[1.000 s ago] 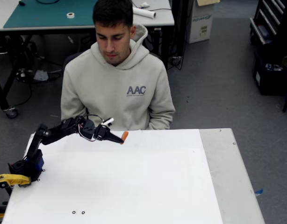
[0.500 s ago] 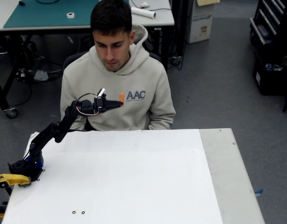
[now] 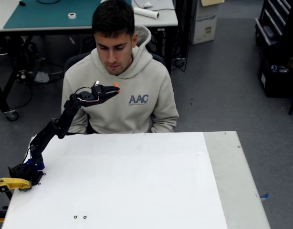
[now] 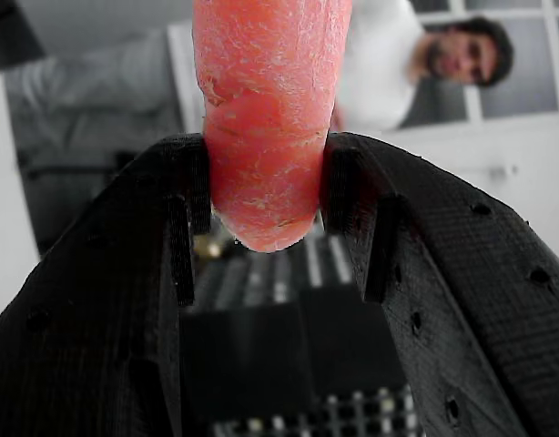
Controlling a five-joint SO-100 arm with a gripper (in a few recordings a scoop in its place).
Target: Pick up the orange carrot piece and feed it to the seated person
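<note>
One white table (image 3: pixel 151 181) is taking up the near half of the fixed view. One seated person (image 3: pixel 119 81) is sitting at its far edge in a beige hoodie lettered "AAC" in blue on the chest, head tilting down. One black arm (image 3: pixel 53 131) is rising from the table's near left corner, where a yellow clamp (image 3: pixel 12 183) is gripping the edge. The gripper (image 3: pixel 115 88) is hanging in front of the person's upper chest, below the chin. In the wrist view its two black fingers (image 4: pixel 125 273) are pinching one orange carrot piece (image 4: pixel 269 109) between them, the carrot sticking out past the tips. How near it is to the mouth is hard to judge here.
</note>
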